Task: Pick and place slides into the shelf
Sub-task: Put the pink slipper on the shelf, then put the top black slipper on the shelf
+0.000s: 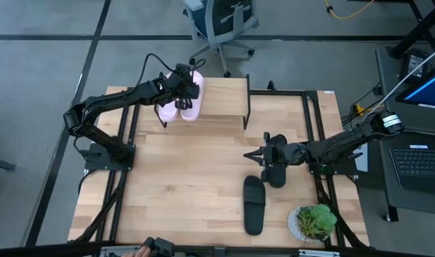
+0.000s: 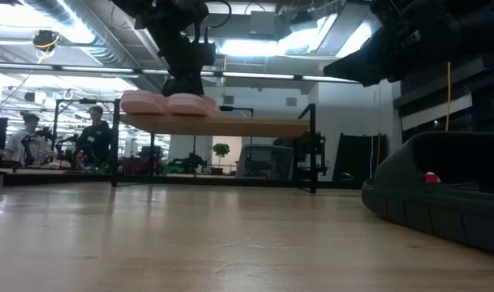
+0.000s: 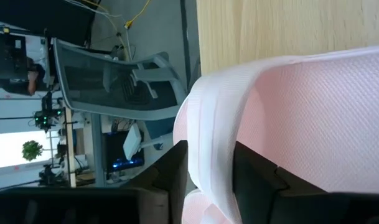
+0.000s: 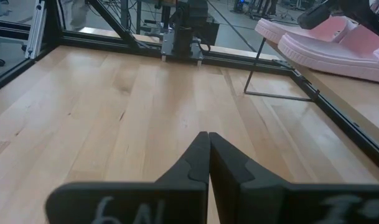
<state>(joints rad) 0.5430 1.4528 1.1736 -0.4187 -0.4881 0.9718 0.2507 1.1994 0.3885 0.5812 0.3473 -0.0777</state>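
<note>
Two pale pink slides (image 1: 183, 100) side by side on the far-left end of the shelf (image 1: 224, 100); in the low view both sit flat on the plank top. Left gripper (image 1: 183, 84) directly over them, fingers clamped on the strap of one pink slide (image 3: 289, 118), seen close in the left wrist view with a dark finger (image 3: 177, 165) either side of the strap edge. Judged as the tail of a placing step: pink pair down on the shelf, grip not yet released.

Right gripper (image 1: 254, 155) out over mid-table, just left of a black slide (image 1: 277, 173); fingers pressed together, nothing between them. Second black slide (image 1: 253, 205) lying lengthwise, nearer and right of centre. Small plate of greens (image 1: 313, 221) at the near right corner.

Next likely: left fingers to part and lift clear without dragging the pink slide off the plank edge. Right fingers must spread before closing on a black strap; shelf's right half free for that pair.
</note>
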